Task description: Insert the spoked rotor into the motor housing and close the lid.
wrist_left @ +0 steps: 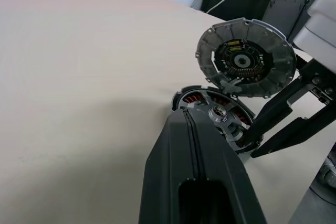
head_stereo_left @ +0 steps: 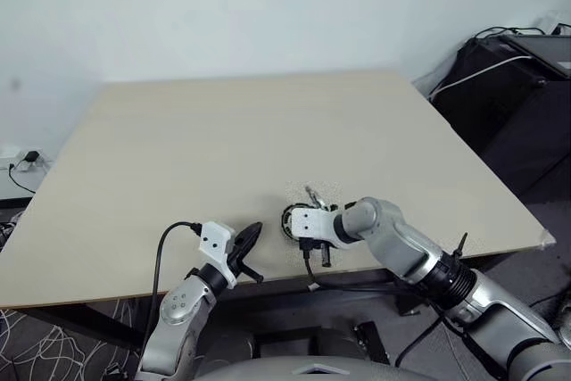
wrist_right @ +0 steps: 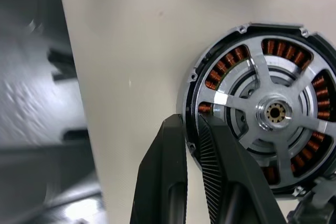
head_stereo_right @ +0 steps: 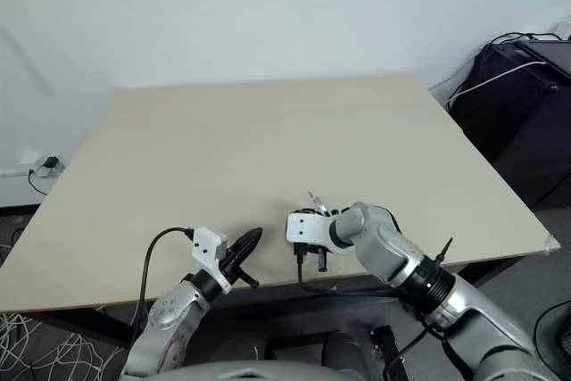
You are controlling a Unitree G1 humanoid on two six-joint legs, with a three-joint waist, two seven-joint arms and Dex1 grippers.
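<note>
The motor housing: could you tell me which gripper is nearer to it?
Right. The right gripper pinches the motor housing at its rim; the left gripper sits shut beside it, apart.

Your motor housing (wrist_right: 262, 111) sits on the table (head_stereo_left: 268, 131) near its front edge with the spoked rotor (wrist_right: 273, 113) in it, the lid (wrist_left: 245, 57) raised just behind, the right gripper (wrist_right: 191, 135) at its rim, the left gripper (head_stereo_left: 247, 240) to its left.
</note>
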